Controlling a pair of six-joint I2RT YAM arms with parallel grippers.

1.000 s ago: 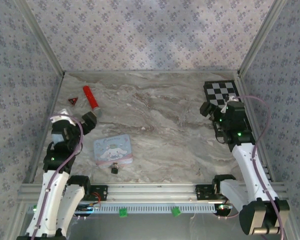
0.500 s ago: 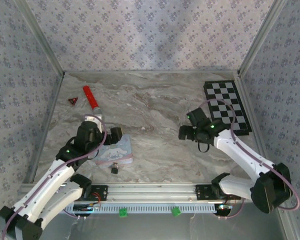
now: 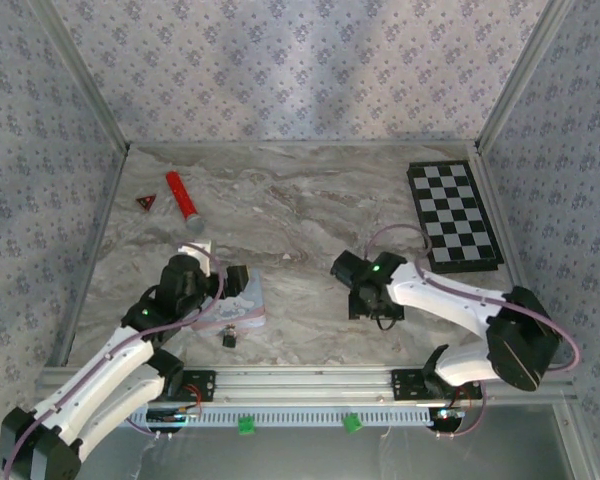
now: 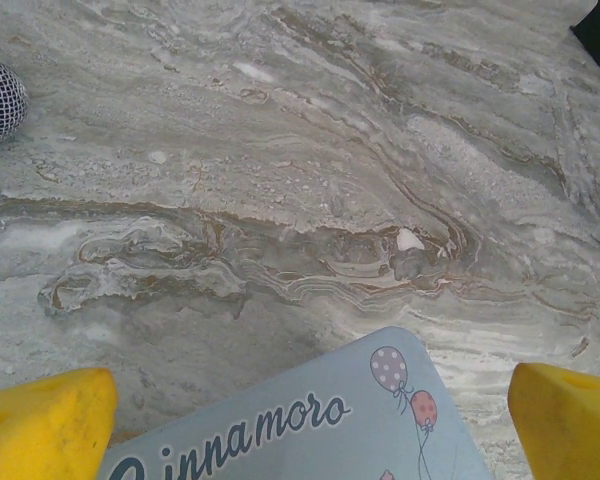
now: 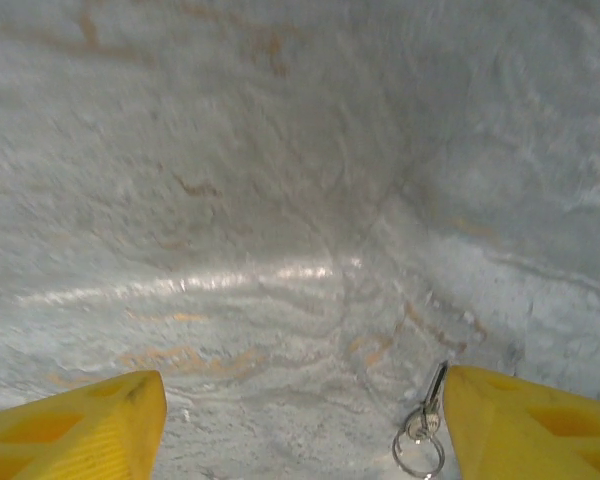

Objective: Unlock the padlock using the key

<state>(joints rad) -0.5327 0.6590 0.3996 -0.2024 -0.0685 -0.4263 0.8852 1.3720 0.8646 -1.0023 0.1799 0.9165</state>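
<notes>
The padlock (image 3: 229,338), a tiny dark block, lies on the marble just in front of the pale blue cartoon tin (image 3: 242,312). My left gripper (image 3: 237,279) hovers at the tin's far edge. In the left wrist view it (image 4: 308,390) is open, its yellow fingers (image 4: 42,425) wide apart over the tin's corner (image 4: 380,420). The key (image 5: 430,400), a thin metal sliver on a small ring, lies on the table right beside the right finger (image 5: 535,425) of my right gripper (image 5: 305,390), which is open and low over the marble (image 3: 357,290).
A red cylinder (image 3: 183,196) with a white tip and a small red triangle (image 3: 145,202) lie at the back left. A checkerboard (image 3: 453,215) sits at the back right. Patterned walls enclose the table; a metal rail runs along the near edge.
Both arms have swung inward from the sides. The left gripper came down to the tin's far edge; the right gripper moved left and lowered toward the table's middle, beside the key.
</notes>
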